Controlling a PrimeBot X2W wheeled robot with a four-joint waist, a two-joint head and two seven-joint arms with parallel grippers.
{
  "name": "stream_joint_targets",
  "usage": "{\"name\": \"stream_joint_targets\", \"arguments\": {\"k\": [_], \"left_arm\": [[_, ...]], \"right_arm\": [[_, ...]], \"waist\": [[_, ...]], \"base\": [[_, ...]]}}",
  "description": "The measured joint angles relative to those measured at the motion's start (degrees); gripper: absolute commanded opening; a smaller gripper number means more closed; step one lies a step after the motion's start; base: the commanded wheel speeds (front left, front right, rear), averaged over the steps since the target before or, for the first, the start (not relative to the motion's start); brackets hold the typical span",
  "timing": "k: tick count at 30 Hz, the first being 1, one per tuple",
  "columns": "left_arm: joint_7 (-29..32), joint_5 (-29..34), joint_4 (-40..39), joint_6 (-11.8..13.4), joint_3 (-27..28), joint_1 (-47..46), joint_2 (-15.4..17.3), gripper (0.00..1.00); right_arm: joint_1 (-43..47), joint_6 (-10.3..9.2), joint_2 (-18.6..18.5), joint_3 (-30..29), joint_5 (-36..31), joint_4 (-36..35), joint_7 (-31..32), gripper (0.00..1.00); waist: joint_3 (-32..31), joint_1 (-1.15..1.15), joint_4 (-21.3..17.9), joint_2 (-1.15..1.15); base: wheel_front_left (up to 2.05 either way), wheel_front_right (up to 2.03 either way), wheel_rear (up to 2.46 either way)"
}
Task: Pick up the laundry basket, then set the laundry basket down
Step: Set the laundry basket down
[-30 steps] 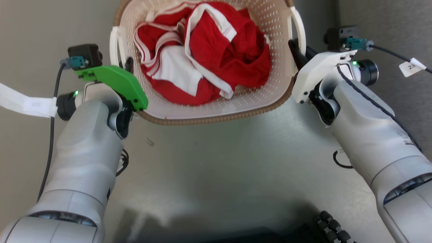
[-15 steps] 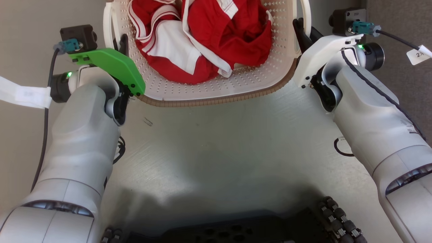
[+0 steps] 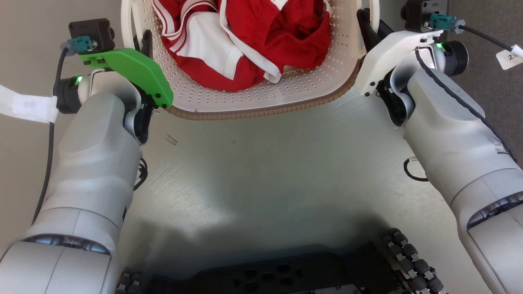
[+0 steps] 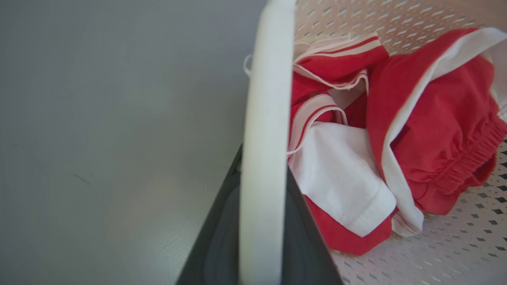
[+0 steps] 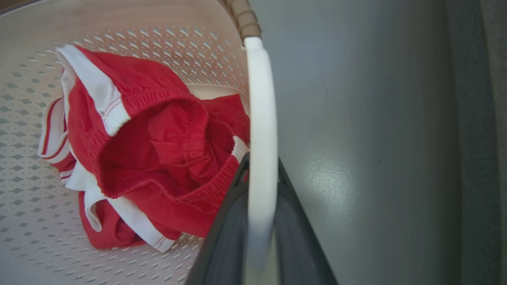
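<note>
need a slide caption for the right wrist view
Right gripper clamped on the white loop handle of the laundry basket, red-and-white clothes heaped inside.

Glossy pale grey floor (image 3: 261, 163) with one small dark scuff mark (image 3: 170, 139).

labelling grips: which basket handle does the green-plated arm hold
The left white loop handle of the cream perforated basket; the white-plated arm holds the right handle.

Perforated matt plastic laundry basket (image 3: 294, 92) (woven-look rim) holds soft cloth garments (image 3: 282, 41).
</note>
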Motion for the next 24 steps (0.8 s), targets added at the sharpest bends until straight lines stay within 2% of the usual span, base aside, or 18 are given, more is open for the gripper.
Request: {"name": "stream_joint_targets", "arguments": {"k": [10, 24], "left_arm": [[1.05, 0.07, 1.67, -0.6, -0.79, -0.52, -0.07, 0.0], [1.47, 0.08, 2.24, -1.05, -1.19, -1.01, -0.1, 0.0]], "right_arm": [[0.07, 1.6, 0.48, 0.01, 0.1, 2.42, -0.01, 0.0], [-0.52, 2.12, 0.41, 0.25, 0.09, 3.11, -0.53, 0.0]], "waist": [[0.34, 0.0, 0.14, 0.0], [0.96, -0.01, 0.29, 0.0]], "base": [[0.0, 0.0, 0.0], [0.0, 0.0, 0.0]]}}
